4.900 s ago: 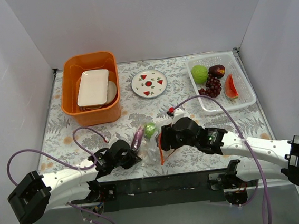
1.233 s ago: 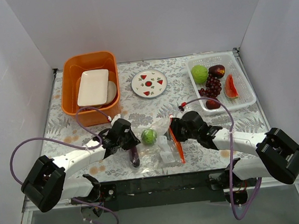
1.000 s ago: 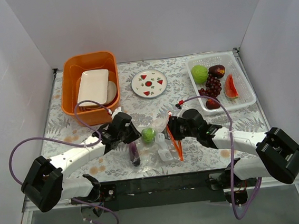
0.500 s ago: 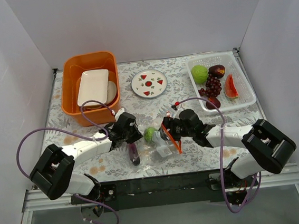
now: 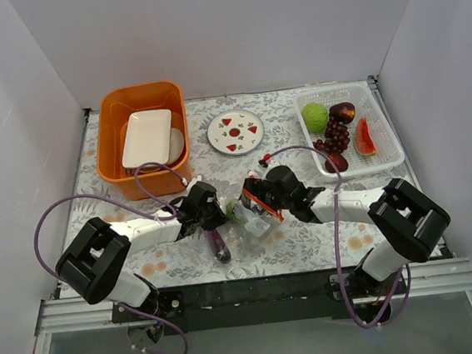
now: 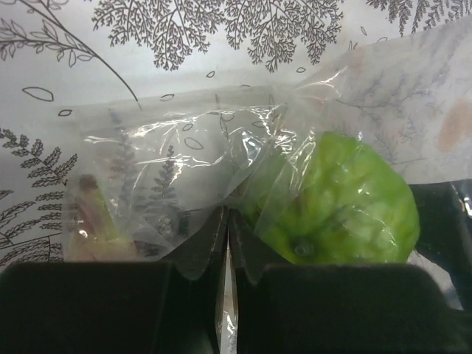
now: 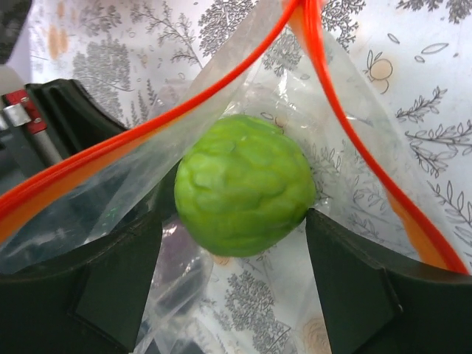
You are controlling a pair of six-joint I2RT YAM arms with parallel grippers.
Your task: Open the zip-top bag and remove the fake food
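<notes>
Since half a second ago the zip-top bag (image 5: 253,219) has slid farther up the tabletop (image 5: 326,244) and its orange zip strip (image 7: 346,125) gapes, so removal can start: my left fingers (image 6: 199,295) pinch its plastic shut, my right fingers (image 7: 354,295) spread wide flanking the green fake fruit (image 7: 243,184) inside.

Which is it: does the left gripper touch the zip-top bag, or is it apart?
Touching. In the left wrist view the left gripper is shut on a fold of the clear film of the zip-top bag.
</notes>
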